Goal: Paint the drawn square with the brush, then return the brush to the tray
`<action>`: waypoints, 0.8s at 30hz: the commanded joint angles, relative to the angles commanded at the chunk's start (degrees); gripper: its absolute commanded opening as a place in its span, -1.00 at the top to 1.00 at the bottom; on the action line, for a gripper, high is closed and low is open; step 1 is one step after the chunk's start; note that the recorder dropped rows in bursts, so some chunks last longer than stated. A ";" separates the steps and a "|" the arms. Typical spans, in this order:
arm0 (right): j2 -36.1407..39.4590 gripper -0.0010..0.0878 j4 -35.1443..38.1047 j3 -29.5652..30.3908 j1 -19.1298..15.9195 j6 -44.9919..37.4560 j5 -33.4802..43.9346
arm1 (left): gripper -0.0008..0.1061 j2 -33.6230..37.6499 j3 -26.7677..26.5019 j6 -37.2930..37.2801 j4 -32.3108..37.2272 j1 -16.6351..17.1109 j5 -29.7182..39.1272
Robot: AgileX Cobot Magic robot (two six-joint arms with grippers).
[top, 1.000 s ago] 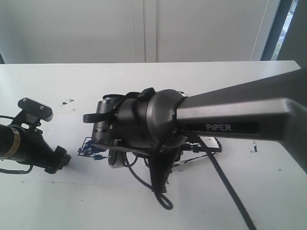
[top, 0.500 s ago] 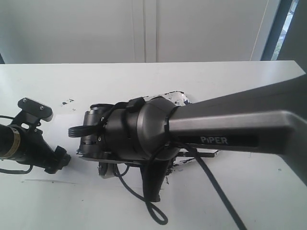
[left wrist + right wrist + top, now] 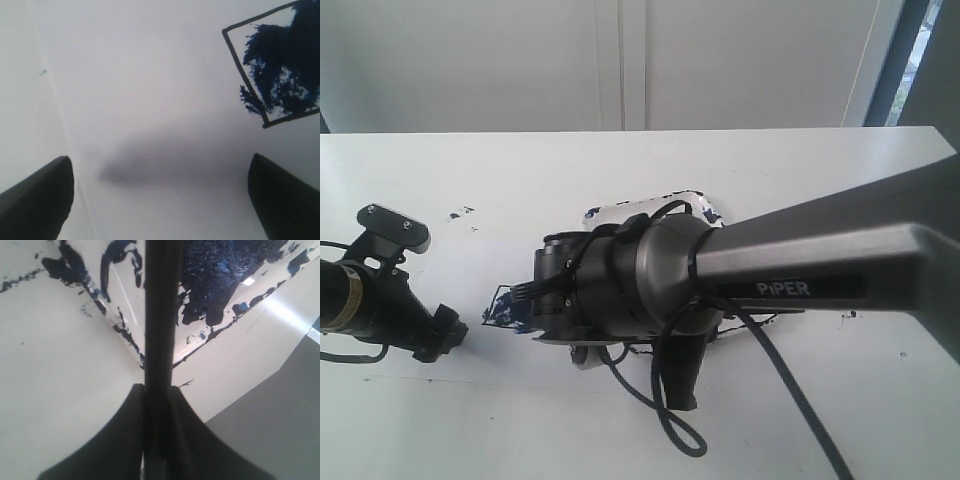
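The right gripper (image 3: 158,390), clamped on the brush (image 3: 160,315), is still over the tray (image 3: 610,213) (probably for more paint: the square is only part blue). The left gripper (image 3: 160,200) waits beside the square, fingers apart.

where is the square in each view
Exterior: square left of centre, its right part hidden by the right arm.
Left wrist: square in the picture's upper right, cut by the edge.
Right wrist: not in it.
Shared landmark: the blue smear inside it, in exterior and left wrist.
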 joint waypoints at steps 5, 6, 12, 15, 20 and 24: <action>-0.03 0.98 -1.41 0.00 0.00 1.34 0.00 | -0.78 0.00 0.00 0.00 0.00 0.00 0.00; -0.13 0.98 -0.77 0.00 0.13 1.34 0.00 | -0.78 0.00 0.00 0.00 0.00 0.00 0.00; -0.61 0.98 3.44 0.00 0.97 0.82 0.00 | -0.78 0.00 0.00 0.00 0.00 0.00 0.00; -0.61 0.98 5.81 0.00 1.44 -0.27 0.00 | -0.78 0.00 0.00 -0.11 0.00 0.00 0.00; -0.61 0.98 5.22 0.00 1.91 -0.53 0.00 | -0.78 0.00 0.00 -0.11 0.00 0.00 0.00; -0.61 0.98 2.11 0.00 1.29 -0.53 0.00 | -0.78 0.00 0.00 -0.26 0.00 0.00 -0.12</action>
